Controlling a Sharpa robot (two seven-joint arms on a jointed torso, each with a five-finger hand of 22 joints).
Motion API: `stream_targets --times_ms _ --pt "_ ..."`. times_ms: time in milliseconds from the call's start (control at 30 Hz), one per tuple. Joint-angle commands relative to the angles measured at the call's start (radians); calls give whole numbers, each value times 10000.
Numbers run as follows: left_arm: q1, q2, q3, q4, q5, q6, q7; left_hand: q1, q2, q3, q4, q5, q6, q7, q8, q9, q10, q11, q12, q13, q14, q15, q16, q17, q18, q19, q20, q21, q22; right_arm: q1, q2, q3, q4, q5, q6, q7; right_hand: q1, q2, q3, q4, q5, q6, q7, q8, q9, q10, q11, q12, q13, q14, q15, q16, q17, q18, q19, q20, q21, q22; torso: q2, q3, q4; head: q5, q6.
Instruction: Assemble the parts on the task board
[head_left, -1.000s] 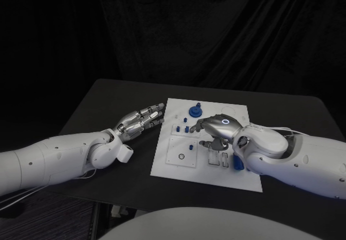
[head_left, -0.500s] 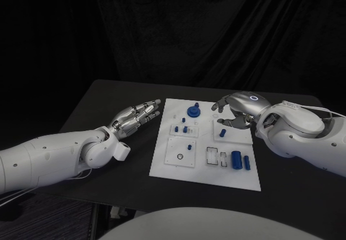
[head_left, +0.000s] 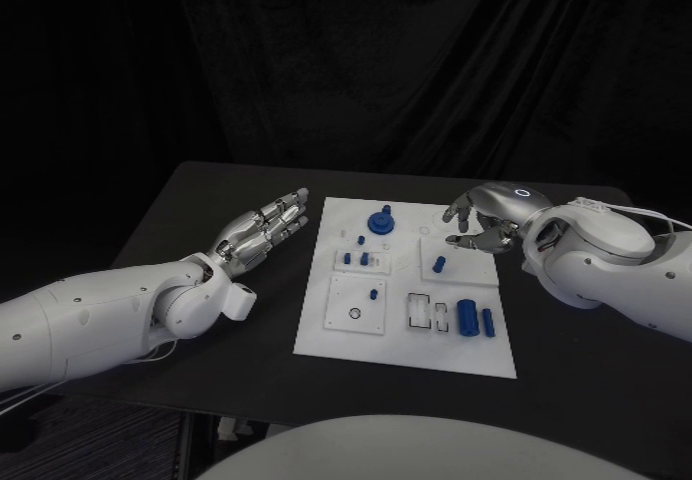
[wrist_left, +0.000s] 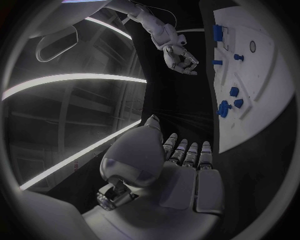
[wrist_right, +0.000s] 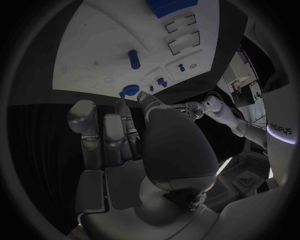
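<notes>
- Since a second ago the right hand has lifted off the middle of the white board and drawn back to its far right corner; the left hand has edged away from the board's left edge.
- Right hand now hovers just past that far right corner, fingers loosely curled with gaps between them; I'd say it holds nothing, though the fingertips are small in the overhead view and I can't be sure.
- Left hand hovers open beside the board's left edge, fingers straight and together, holding nothing. It looks parked there to leave the board free for the other arm.
- Blue parts are on the board: a knob-like piece stands near the far edge, a short peg stands upright right of centre, and two cylinders lie side by side toward the near right, beside two empty rectangular slots.
- Small blue pegs stand in the block left of centre.
- My guess is the lying cylinders still wait to be seated, so the assembly is only partly done.
</notes>
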Motion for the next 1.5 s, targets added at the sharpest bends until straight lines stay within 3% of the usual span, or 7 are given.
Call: stream_targets --times_ms 33,200,467,833,1100,1367,1500 --pt "15 35 9 -38 63 -240 2507 -24 -24 2 -6 91 0 -55 -53 -9 -19 -20 -14 -11 3 90 -37 -11 130 6 309 -59 -13 -158 123 1 -135 -16 473 -564 -116 -21 -53 110 -133 -97 15 -83 -74 -423 65 -311 -106 94 9 69 36 -81 112 -20 122 1175 5 1 4 2 1" --pt "4 53 8 -112 63 -253 2536 43 -29 3 -8 192 33 -42 -49 -5 14 109 33 -2 3 -3 -37 -11 285 -10 244 -78 -111 -376 331 1 -358 -50 660 -500 55 -27 -197 150 -202 -119 195 -250 -304 -384 285 -1560 -902 108 193 4 -39 -70 142 135 20 1158 13 -10 12 -21 1" --pt "-10 86 8 -217 63 -148 2520 214 -25 57 -23 358 168 104 -29 12 43 279 93 8 3 -74 -37 -11 72 -18 -69 -89 -168 -713 572 2 -580 -63 818 -411 130 17 -240 140 -215 7 229 -227 -347 -275 314 -1861 -1109 97 218 -19 -66 -62 136 162 -34 1150 8 -2 10 44 1" --pt "-34 169 8 -341 63 138 2362 526 -16 260 -69 653 287 320 -16 26 26 359 87 5 3 156 -37 -11 -109 -15 -1 -85 -154 -840 712 3 -692 26 995 -350 286 80 -218 74 -28 226 237 -151 -350 -97 325 -2110 -1292 90 225 -37 -90 -58 140 176 -68 1148 11 -5 13 16 1" --pt "-65 217 8 -420 62 241 2284 747 -30 394 -121 853 303 345 -14 29 21 373 91 5 3 204 -37 -11 -136 -12 25 -82 -145 -947 856 3 -867 68 1022 -203 749 110 169 -140 960 532 203 -72 -343 337 308 -2553 -1634 85 196 -35 -88 -58 151 155 -74 1159 0 -1 -1 37 1" --pt "-123 258 8 -502 62 353 2188 965 -33 544 -195 1005 361 432 -3 38 20 354 101 7 3 281 -37 -11 -139 -8 99 -78 -129 -1024 953 3 -995 104 771 -20 976 182 503 -268 1008 983 180 110 -232 951 184 -2649 -1769 143 105 29 -10 -78 222 76 97 1200 4 3 0 59 1" --pt "-174 275 8 -534 62 390 2131 1063 -33 630 -246 1068 368 473 -3 39 15 360 96 6 3 312 -37 -11 -142 -6 128 -76 -123 -1035 976 3 -1007 267 553 65 1005 272 613 -278 695 1210 162 191 -164 1274 154 -2710 -1829 194 73 75 50 -94 263 37 179 1216 11 0 8 58 1"
